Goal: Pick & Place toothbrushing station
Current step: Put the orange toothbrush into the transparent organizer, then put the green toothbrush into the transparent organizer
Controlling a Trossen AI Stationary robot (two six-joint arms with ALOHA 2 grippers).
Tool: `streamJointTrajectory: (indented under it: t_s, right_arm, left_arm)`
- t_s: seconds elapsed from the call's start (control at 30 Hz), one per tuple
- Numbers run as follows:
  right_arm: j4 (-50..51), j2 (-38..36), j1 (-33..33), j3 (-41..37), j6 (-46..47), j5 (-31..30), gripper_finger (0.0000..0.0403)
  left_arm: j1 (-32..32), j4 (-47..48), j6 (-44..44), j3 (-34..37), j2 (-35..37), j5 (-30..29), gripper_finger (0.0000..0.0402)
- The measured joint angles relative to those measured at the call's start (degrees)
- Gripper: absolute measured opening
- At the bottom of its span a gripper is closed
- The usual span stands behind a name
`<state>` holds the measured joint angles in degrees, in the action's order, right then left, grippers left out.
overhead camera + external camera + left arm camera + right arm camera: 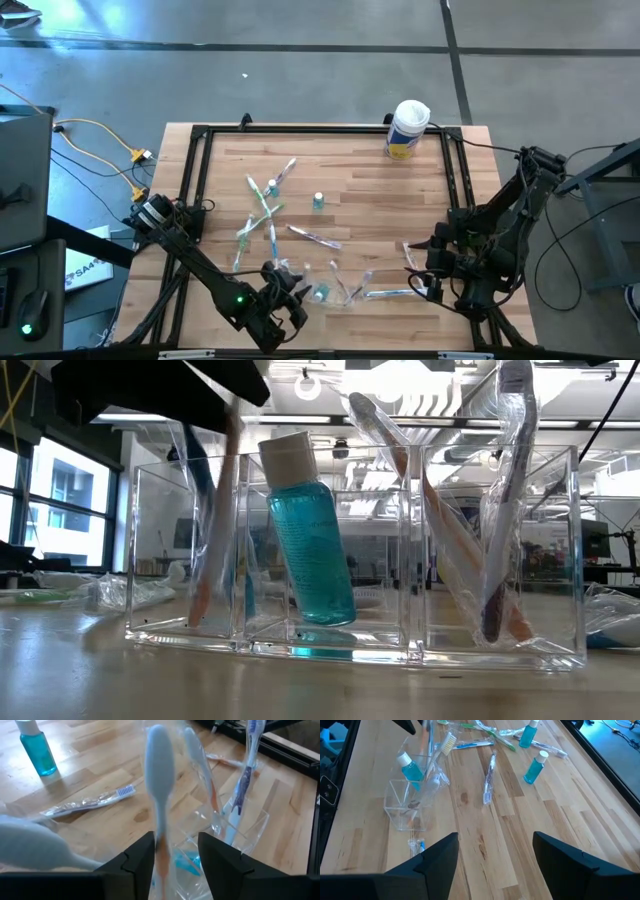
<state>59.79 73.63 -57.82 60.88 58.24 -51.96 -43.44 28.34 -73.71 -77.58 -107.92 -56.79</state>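
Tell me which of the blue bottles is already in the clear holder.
The blue bottle leaning in the clear holder's middle compartment, white cap up. The other two stand upright on the bare wood, farther up the table among the loose toothbrushes.

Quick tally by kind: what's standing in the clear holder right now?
Toothbrushes: 4
Teal bottle: 1
Total in the clear holder: 5
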Motion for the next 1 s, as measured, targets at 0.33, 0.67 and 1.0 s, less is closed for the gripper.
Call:
streamJointTrajectory:
  t_s: [0.33,0.67,1.0]
  right_arm:
    - [0.0,0.0,0.0,0.0,0.0,0.0,0.0248]
    - [0.0,0.0,0.0,0.0,0.0,0.1,0.0248]
    - [0.0,0.0,0.0,0.0,0.0,0.2,0.0248]
  left_arm:
    - [0.0,-2.4,4.9,0.0,0.0,-1.9,0.0152]
    - [0.0,-2.8,19.7,-6.8,0.0,-3.1,0.0152]
    - [0.0,-2.0,35.0,-14.0,0.0,-4.5,0.0152]
